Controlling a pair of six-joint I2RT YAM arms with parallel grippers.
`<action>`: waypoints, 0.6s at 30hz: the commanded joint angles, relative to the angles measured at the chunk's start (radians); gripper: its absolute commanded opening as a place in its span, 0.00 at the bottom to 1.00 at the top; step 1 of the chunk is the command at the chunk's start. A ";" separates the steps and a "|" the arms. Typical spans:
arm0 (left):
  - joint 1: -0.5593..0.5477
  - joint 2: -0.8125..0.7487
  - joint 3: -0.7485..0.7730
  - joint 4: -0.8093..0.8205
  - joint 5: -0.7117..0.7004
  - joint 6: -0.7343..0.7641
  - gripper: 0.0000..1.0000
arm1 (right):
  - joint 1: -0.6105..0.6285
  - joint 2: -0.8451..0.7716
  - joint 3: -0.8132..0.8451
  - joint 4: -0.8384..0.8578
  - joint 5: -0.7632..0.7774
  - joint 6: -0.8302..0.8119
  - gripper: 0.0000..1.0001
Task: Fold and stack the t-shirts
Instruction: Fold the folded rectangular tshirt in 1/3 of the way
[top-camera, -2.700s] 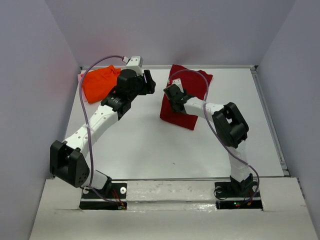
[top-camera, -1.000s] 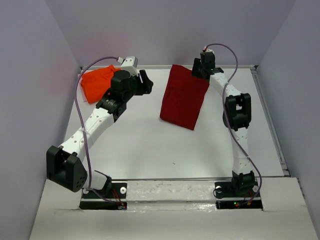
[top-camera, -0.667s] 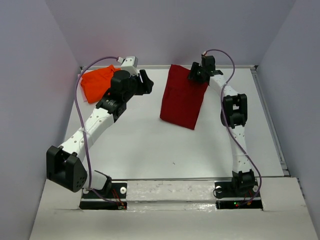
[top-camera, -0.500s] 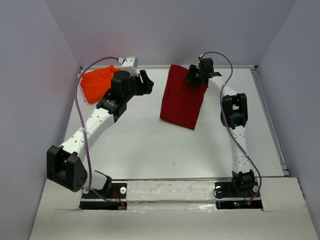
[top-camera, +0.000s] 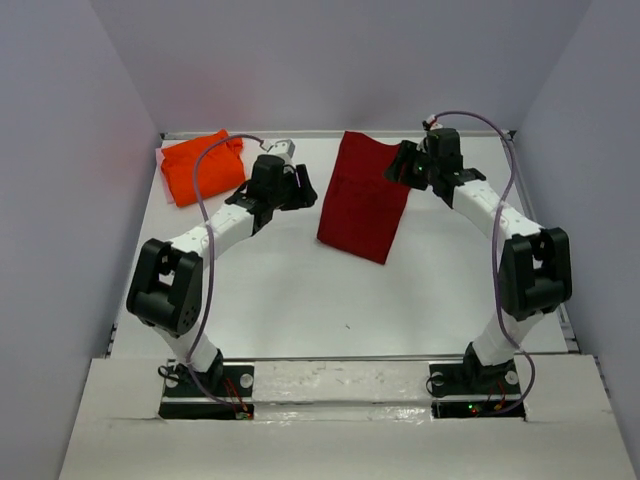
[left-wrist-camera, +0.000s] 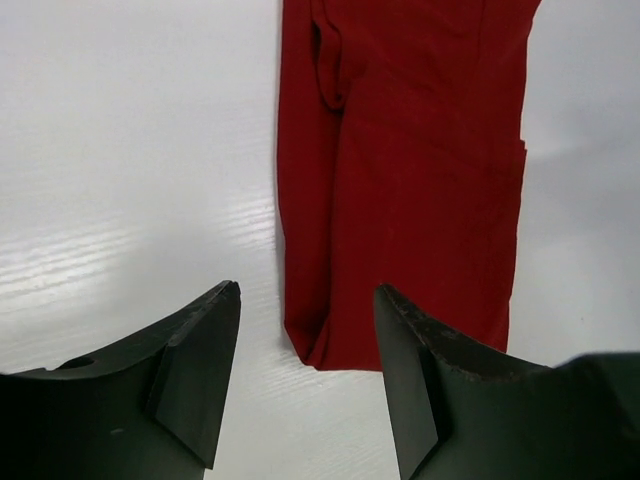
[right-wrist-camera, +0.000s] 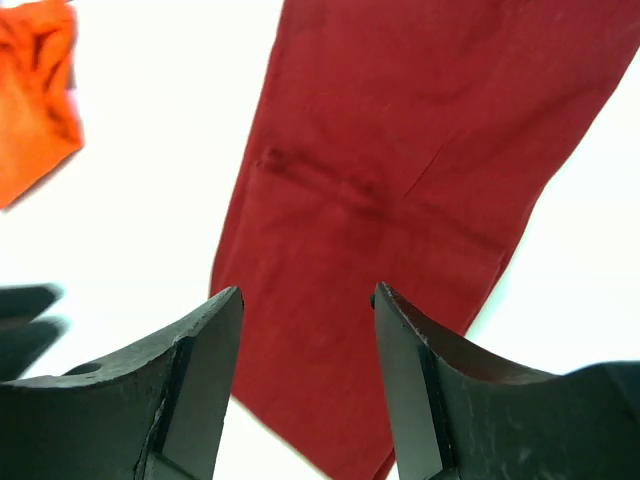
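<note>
At the far left corner of the white surface (top-camera: 300, 300), the orange shirt (top-camera: 198, 166) lies bunched, right beside my left arm. Next along, my left fingers (top-camera: 303, 188) hang spread and empty just beside the left long edge of the red shirt (top-camera: 362, 205). That shirt lies as a long strip, its long axis running from the far edge toward me at a slight slant. On the right, my right fingers (top-camera: 402, 168), also spread and empty, sit at the strip's far right corner, the farther pair. Folding it end to end looks like the step ahead.
</note>
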 joint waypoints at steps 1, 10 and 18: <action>-0.013 0.051 0.018 0.002 0.075 -0.043 0.64 | 0.031 -0.109 -0.122 0.020 -0.018 0.042 0.61; -0.025 0.051 -0.059 0.072 0.177 -0.104 0.62 | 0.121 -0.182 -0.333 0.080 -0.036 0.033 0.61; -0.024 -0.209 0.013 -0.159 -0.010 0.057 0.63 | 0.213 0.020 -0.104 0.061 -0.053 0.028 0.61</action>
